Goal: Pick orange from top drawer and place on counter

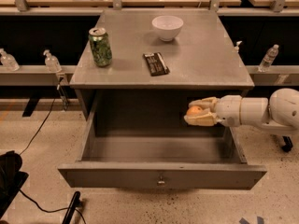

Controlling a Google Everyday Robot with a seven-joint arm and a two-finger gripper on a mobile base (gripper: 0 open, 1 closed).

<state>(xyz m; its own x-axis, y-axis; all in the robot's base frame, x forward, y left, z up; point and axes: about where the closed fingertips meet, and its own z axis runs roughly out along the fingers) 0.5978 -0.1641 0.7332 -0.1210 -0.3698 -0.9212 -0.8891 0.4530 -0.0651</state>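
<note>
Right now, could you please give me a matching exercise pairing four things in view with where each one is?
Things:
1. can
2. bowl
3. bar
4. orange

Places:
A. held in the gripper, over the right side of the open drawer
B. back of the counter
C. left side of the counter
D. middle of the counter

Pairs: 1-C, 2-B, 3-D, 4-A

The table (205, 62) and open top drawer (117, 174) are seen from above in front, quite near. The gripper (190, 112), holding the orange (195, 109), is seen middle right.
</note>
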